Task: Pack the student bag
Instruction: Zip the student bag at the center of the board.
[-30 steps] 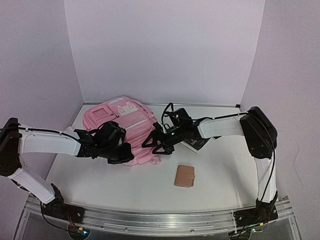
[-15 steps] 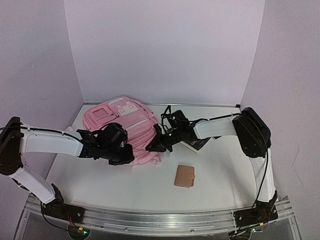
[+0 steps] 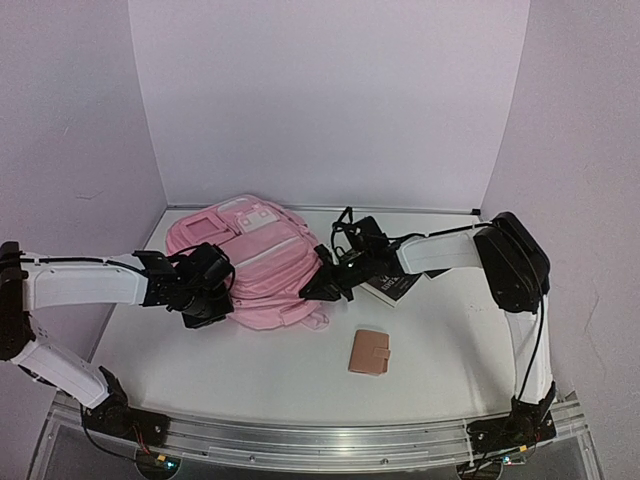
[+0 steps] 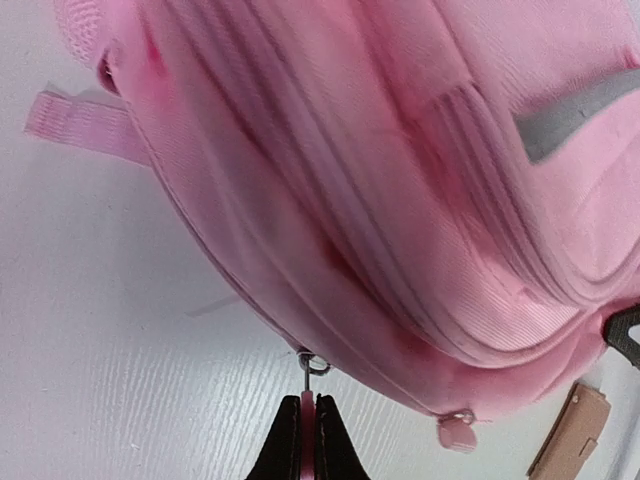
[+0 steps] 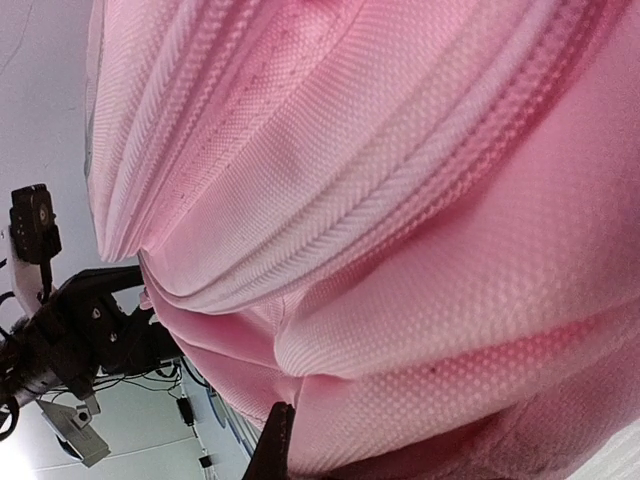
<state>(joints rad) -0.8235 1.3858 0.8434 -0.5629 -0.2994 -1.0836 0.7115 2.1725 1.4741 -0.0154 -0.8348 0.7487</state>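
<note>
Left gripper (image 4: 308,418) sat at the student bag's (image 3: 255,262) near-left edge, its fingers (image 4: 290,445) pressed together on a pink zip pull (image 4: 308,400). The bag lay flat on the white table (image 3: 450,340). The right gripper (image 3: 310,289) met the bag's right edge, jaws shut against the pink fabric; whether it pinched any, I could not tell. A tan wallet (image 3: 369,352) lay off the bag's near-right corner, and a dark booklet (image 3: 392,290) lay right of the bag.
</note>
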